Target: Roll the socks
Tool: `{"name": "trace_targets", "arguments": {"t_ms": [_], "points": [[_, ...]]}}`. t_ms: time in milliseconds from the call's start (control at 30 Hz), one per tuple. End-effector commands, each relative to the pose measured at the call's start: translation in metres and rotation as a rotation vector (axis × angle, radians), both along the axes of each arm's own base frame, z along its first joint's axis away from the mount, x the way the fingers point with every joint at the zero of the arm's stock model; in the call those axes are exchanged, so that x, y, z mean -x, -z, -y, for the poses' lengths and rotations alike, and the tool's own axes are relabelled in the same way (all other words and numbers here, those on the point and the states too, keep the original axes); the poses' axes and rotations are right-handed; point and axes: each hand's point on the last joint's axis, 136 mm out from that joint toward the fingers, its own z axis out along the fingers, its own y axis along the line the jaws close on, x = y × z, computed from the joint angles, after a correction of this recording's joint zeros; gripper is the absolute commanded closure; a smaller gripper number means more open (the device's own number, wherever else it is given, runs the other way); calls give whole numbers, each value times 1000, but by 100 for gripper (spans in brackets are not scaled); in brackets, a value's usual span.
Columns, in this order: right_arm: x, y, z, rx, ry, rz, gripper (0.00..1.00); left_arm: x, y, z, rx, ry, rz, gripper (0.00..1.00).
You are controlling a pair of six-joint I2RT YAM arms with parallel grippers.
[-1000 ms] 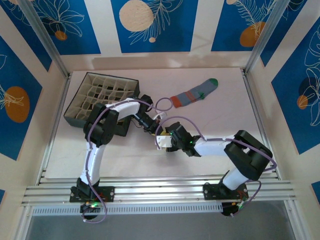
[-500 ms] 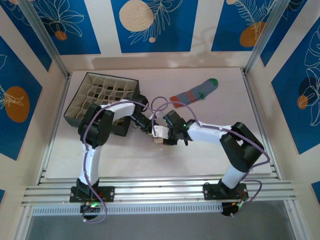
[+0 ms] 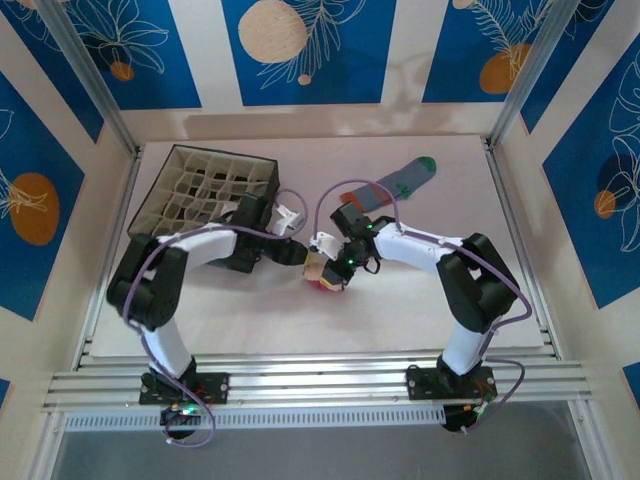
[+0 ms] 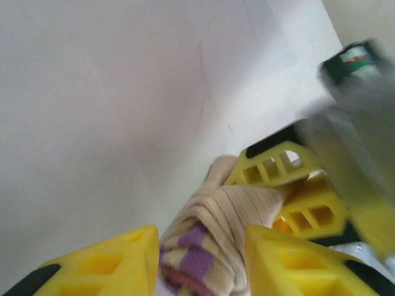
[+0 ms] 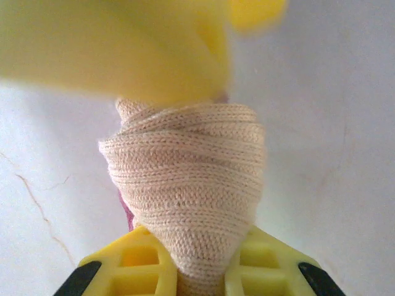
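On the desk (image 3: 250, 315) I have the compartment box (image 3: 205, 190) at the upper left of the overhead frame. The grey-blue sock (image 3: 405, 183) lies flat at upper centre, and the peach sock (image 3: 322, 276) is bundled at centre, where both arms meet. My right fingers (image 5: 133, 274) pinch the bundle's narrow end. My left fingers (image 4: 105, 265) stand spread either side of it, loose at best.

My worry is that with only one pinch on it the roll could spring open. The crowded fingers could also knock each other and drag it loose.

Overhead, the arms cover most of the bundle. The wrist pictures are blurred and cropped, so I cannot tell whether the cuff is tucked.
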Motion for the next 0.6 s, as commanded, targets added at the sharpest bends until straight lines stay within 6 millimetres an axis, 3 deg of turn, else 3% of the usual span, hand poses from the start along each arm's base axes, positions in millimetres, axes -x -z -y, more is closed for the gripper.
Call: {"name": "trace_targets", "arguments": {"t_ms": [0, 233, 367, 567], "points": [[-6, -28, -4, -99, 130, -90, 100, -31, -55, -2, 94, -93, 274, 58], [-34, -64, -10, -272, 308, -173, 100, -14, -89, -10, 233, -138, 417, 55], [-39, -94, -20, -404, 310, -203, 100, -2, -98, -7, 304, -128, 433, 54], [-48, -134, -27, -537, 328, -246, 100, 10, -108, 1, 272, -93, 466, 50]]}}
